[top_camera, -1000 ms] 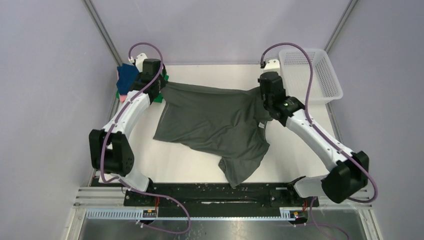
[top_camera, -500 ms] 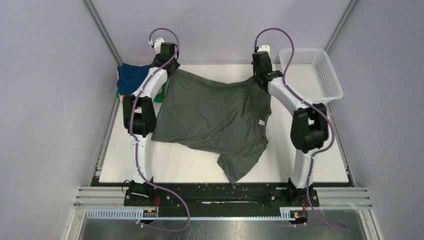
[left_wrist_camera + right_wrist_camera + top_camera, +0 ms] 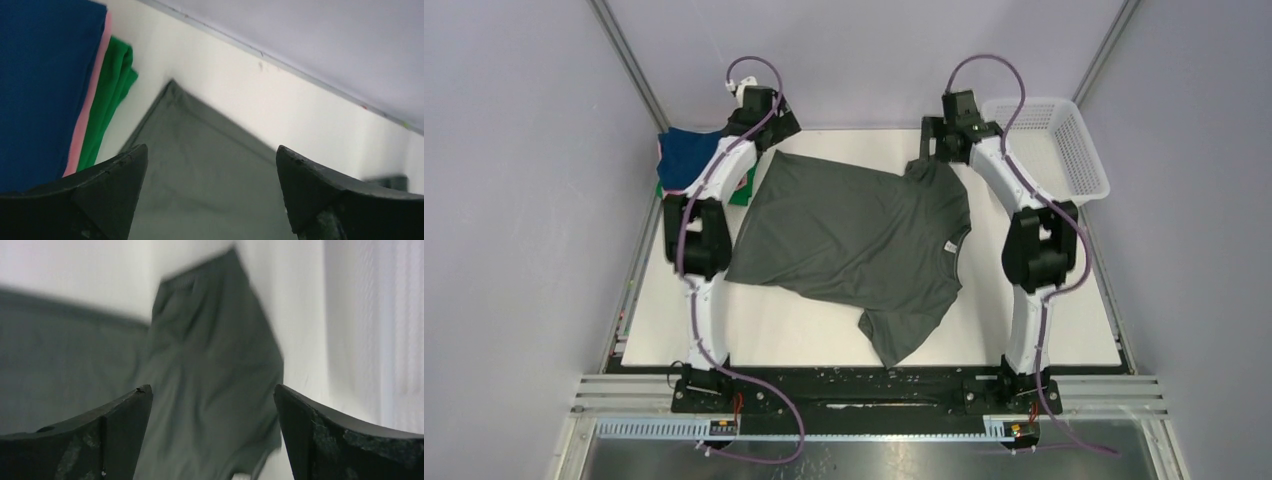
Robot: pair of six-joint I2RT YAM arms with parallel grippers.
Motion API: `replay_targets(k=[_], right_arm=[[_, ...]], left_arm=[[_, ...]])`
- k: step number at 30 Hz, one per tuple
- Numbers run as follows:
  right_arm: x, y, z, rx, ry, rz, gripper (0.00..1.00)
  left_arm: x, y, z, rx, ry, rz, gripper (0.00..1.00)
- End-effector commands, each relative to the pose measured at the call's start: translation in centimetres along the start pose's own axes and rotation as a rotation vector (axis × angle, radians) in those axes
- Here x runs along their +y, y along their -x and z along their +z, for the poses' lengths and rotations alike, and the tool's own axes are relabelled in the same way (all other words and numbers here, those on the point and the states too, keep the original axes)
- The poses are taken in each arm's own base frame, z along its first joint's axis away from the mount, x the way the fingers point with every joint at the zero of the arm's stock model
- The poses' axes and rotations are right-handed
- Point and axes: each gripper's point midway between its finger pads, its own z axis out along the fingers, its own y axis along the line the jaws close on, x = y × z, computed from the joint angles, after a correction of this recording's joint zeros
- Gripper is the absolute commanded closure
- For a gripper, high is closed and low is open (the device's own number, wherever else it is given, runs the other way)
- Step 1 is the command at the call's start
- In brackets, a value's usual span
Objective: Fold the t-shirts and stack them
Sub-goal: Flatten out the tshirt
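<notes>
The large dark grey-green t-shirt point(image 3: 854, 235) lies spread on the white table point(image 3: 1044, 320), with one sleeve pointing at the near edge. My left gripper point(image 3: 778, 127) hangs open over its far left corner point(image 3: 200, 185), nothing between the fingers. My right gripper point(image 3: 932, 141) is open above the far right sleeve point(image 3: 215, 355), also empty. A stack of folded t-shirts sits at the far left: navy blue point(image 3: 686, 152) on top, then pink point(image 3: 92, 100) and green point(image 3: 111, 95).
A white mesh basket point(image 3: 1049, 150) stands at the far right corner, just right of my right arm and blurred at the edge of the right wrist view point(image 3: 380, 330). Grey walls close in the table at the back and sides.
Both arms reached out to the far edge, pulling the shirt taut. Both grippers then opened and let go of its far corners, and the shirt now lies flat.
</notes>
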Motion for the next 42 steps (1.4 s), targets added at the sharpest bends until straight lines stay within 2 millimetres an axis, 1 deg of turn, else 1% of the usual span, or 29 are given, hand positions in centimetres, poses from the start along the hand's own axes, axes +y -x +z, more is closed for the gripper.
replay_targets(k=[1,2,3,4,7,8,9,10,11,14,16,17,19,21,23,25,27,30,34,36,38,40,42], right_arm=[[3.7,-3.5,-8.4,0.032,0.210,0.073,0.00],[4.1,-5.4,-9.2,0.051,0.218,0.071,0.01],[4.7,-7.0,-10.3,0.063,0.230,0.067,0.00],[5.7,-9.1,-11.3,0.085,0.249,0.050,0.01],[8.4,-14.3,-13.9,0.150,0.328,0.058,0.01],[9.6,-15.5,-14.7,0.161,0.372,0.072,0.01],[11.4,-17.1,-15.6,0.190,0.444,0.074,0.01],[12.8,-18.2,-16.3,0.202,0.497,0.076,0.00],[14.0,-19.6,-16.9,0.226,0.532,0.068,0.00],[15.6,-24.3,-17.4,0.321,0.559,0.042,0.01],[15.8,-27.0,-17.1,0.393,0.559,0.058,0.01],[15.5,-28.1,-16.7,0.420,0.545,0.069,0.01],[14.8,-29.5,-16.1,0.448,0.512,0.063,0.01],[13.5,-30.6,-15.3,0.460,0.448,0.040,0.01],[12.2,-31.8,-14.8,0.491,0.387,0.011,0.01],[11.4,-32.8,-14.6,0.517,0.355,0.001,0.01],[10.6,-33.7,-14.3,0.540,0.323,0.000,0.00],[8.1,-34.5,-13.8,0.577,0.228,0.006,0.00],[5.1,-35.2,-13.4,0.610,0.164,0.049,0.01],[3.8,-35.4,-13.3,0.620,0.142,0.064,0.01],[2.8,-35.3,-13.2,0.621,0.129,0.073,0.01],[1.6,-34.5,-13.0,0.592,0.091,0.069,0.00],[0.9,-33.3,-13.2,0.559,0.074,0.062,0.01]], left_arm=[[-3.5,2.2,-10.5,-0.038,-0.140,-0.004,0.01],[-2.9,1.0,-11.7,-0.014,-0.129,-0.005,0.01],[-2.2,-0.9,-12.8,0.021,-0.125,0.002,0.01],[-1.4,-2.7,-13.9,0.055,-0.121,0.008,0.01],[1.9,-7.2,-16.7,0.121,-0.081,-0.021,0.01],[2.8,-8.8,-17.5,0.147,-0.081,-0.039,0.01],[3.5,-10.2,-18.1,0.166,-0.084,-0.053,0.01],[4.2,-11.6,-18.7,0.189,-0.089,-0.069,0.01],[4.8,-13.0,-19.1,0.212,-0.097,-0.082,0.01],[6.3,-16.4,-19.9,0.274,-0.103,-0.108,0.01],[7.2,-18.2,-19.9,0.310,-0.091,-0.112,0.01],[7.7,-18.8,-19.8,0.319,-0.075,-0.112,0.01],[8.8,-20.1,-19.4,0.337,-0.031,-0.115,0.01],[9.9,-21.2,-18.8,0.355,0.018,-0.117,0.01],[10.5,-22.4,-18.4,0.389,0.041,-0.121,0.01],[10.9,-23.7,-18.2,0.426,0.058,-0.129,0.01],[11.8,-24.9,-18.1,0.461,0.107,-0.144,0.01],[12.6,-26.9,-18.9,0.513,0.149,-0.177,0.01],[12.8,-29.1,-21.1,0.544,0.148,-0.182,0.01],[12.7,-29.4,-22.1,0.537,0.140,-0.189,0.01],[12.4,-28.9,-22.9,0.517,0.127,-0.200,0.01],[12.1,-28.0,-23.7,0.493,0.113,-0.197,0.01],[11.7,-26.7,-24.4,0.457,0.100,-0.187,0.01]])
